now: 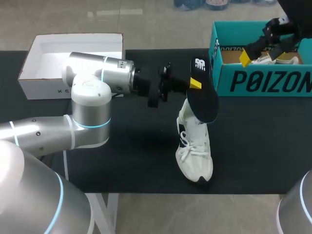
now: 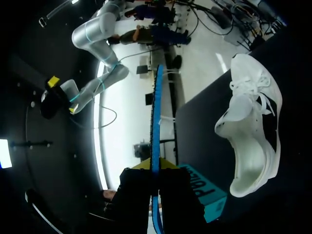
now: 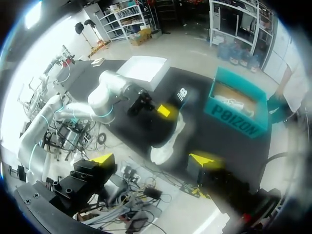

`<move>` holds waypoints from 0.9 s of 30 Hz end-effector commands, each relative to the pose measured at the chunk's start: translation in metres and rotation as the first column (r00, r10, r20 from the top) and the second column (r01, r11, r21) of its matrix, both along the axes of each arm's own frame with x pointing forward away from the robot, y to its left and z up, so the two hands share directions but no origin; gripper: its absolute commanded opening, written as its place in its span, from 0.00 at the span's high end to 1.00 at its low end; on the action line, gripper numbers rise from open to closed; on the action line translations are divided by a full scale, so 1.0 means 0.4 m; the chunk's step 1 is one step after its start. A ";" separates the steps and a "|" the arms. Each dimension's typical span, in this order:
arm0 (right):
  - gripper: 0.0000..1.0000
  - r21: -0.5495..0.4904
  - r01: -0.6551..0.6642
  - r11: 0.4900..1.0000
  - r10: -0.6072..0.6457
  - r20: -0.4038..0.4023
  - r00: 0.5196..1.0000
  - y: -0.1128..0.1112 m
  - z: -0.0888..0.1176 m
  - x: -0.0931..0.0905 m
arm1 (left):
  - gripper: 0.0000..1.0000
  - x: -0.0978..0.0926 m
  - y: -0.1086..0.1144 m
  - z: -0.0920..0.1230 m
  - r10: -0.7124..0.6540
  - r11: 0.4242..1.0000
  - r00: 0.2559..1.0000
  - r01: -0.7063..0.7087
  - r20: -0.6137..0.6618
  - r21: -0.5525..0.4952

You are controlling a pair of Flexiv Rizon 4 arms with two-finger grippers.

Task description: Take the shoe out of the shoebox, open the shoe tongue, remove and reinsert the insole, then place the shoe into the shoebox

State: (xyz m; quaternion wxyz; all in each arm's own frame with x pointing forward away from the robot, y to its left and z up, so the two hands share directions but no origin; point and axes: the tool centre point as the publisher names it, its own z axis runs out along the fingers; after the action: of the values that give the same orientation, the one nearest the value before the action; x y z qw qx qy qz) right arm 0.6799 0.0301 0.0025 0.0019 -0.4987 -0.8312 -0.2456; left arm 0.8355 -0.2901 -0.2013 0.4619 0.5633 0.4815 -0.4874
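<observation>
- Your left gripper (image 2: 156,168) pinches the insole's (image 1: 204,100) edge, just above the shoe (image 1: 195,151) on the table (image 1: 126,151).
- Right gripper (image 3: 153,161) gapes empty high above the table.
- Risk: unbraced shoe may slide, buckling the insole.

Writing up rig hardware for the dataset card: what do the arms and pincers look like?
Left arm: rounded silver-grey links with light-blue glowing rings at the joints. Right arm shows the same silver finish and a blue ring. Left pincer and right pincer: black bodies, two fingers each with bright yellow tips.
</observation>
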 end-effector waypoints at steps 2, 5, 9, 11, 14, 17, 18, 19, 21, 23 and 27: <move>0.00 -0.002 0.000 1.000 0.000 -0.004 1.000 0.002 0.001 0.005 | 1.00 0.000 -0.002 0.000 0.001 1.000 1.000 -0.001 0.001 0.001; 0.00 -0.002 0.000 1.000 0.000 -0.004 1.000 0.002 0.001 0.005 | 1.00 0.000 0.001 -0.006 0.019 1.000 0.998 -0.019 -0.055 0.006; 0.00 -0.002 0.000 1.000 0.000 -0.004 1.000 0.002 0.001 0.005 | 1.00 -0.014 -0.006 -0.008 0.007 0.996 0.963 -0.032 -0.270 -0.089; 0.00 -0.002 0.000 1.000 0.000 -0.004 1.000 0.002 0.001 0.005 | 1.00 -0.020 -0.009 -0.005 0.013 0.988 0.921 -0.073 -0.388 -0.138; 0.00 -0.002 0.000 1.000 0.000 -0.004 1.000 0.002 0.001 0.005 | 1.00 -0.028 -0.012 -0.002 -0.028 0.971 0.847 -0.103 -0.531 -0.214; 0.00 -0.002 0.000 1.000 0.000 -0.004 1.000 0.002 0.001 0.005 | 1.00 -0.043 -0.013 0.001 -0.035 0.971 0.775 -0.124 -0.631 -0.207; 0.00 -0.002 0.000 1.000 0.000 -0.004 1.000 0.002 0.001 0.005 | 1.00 -0.050 -0.013 0.003 -0.062 0.967 0.747 -0.119 -0.662 -0.225; 0.00 -0.002 0.000 1.000 0.000 -0.004 1.000 0.002 0.001 0.005 | 1.00 -0.055 -0.012 0.008 -0.076 0.963 0.718 -0.129 -0.692 -0.239; 0.00 -0.002 0.000 1.000 0.000 -0.004 1.000 0.002 0.001 0.005 | 1.00 -0.060 -0.009 0.015 -0.082 0.962 0.679 -0.138 -0.729 -0.237; 0.00 -0.002 0.000 1.000 0.000 -0.004 1.000 0.002 0.001 0.005 | 1.00 -0.062 -0.003 0.019 -0.066 0.965 0.655 -0.149 -0.753 -0.214; 0.00 -0.002 0.000 1.000 0.000 -0.004 1.000 0.002 0.001 0.005 | 1.00 -0.063 0.014 0.025 -0.064 0.972 0.605 -0.142 -0.794 -0.187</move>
State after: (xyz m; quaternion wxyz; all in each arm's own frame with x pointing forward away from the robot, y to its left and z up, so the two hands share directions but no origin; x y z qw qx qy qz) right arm 0.6797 0.0298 0.0022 0.0018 -0.4988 -0.8311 -0.2460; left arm 0.8145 -0.2901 -0.1925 0.3383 0.3071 0.5596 -0.6914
